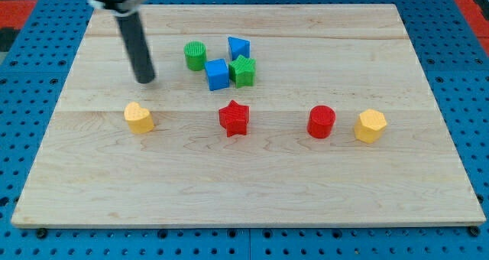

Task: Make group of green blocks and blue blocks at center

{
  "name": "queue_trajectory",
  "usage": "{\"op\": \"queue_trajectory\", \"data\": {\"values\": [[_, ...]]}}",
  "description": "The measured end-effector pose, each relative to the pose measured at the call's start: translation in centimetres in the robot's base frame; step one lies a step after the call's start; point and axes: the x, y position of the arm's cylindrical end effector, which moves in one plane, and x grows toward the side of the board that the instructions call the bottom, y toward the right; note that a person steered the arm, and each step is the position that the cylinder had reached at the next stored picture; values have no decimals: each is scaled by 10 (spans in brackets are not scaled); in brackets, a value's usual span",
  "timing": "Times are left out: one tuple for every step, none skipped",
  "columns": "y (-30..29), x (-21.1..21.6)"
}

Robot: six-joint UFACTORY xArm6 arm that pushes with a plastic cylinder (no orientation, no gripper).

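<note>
1. Camera view, the only one I have: no containers show anywhere; every block sits loose on the wooden board
2. My arm carries no pincer, only the dark rod, so there is no grip to report; my tip rests on the board at the far left, touching no block
3. The green cylinder stands just right of my tip, with a clear gap between them
4. Right of that cylinder the blue cube and the green star sit side by side and appear to touch
5. The blue triangular block lies just beyond the green star, very close; I cannot tell whether they touch
6. These four form a loose cluster in the far half of the board, slightly left of its middle
7. The nearer row runs left to right: a yellow heart-like block near-side of my tip, a red star near-side of the cluster, a red cylinder, and a yellow hexagonal block just beside it
8. The board is pale planked wood, lying on a blue perforated surface that borders it all round
9. A red patch shows at the far left corner of the scene
</note>
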Motion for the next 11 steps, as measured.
{"op": "queue_trajectory", "data": {"values": [[-15, -35], [33, -56], [122, -52], [114, -40], [52, -79], [103, -138], [134, -144], [154, -125], [171, -95], [175, -71], [164, -70]]}}
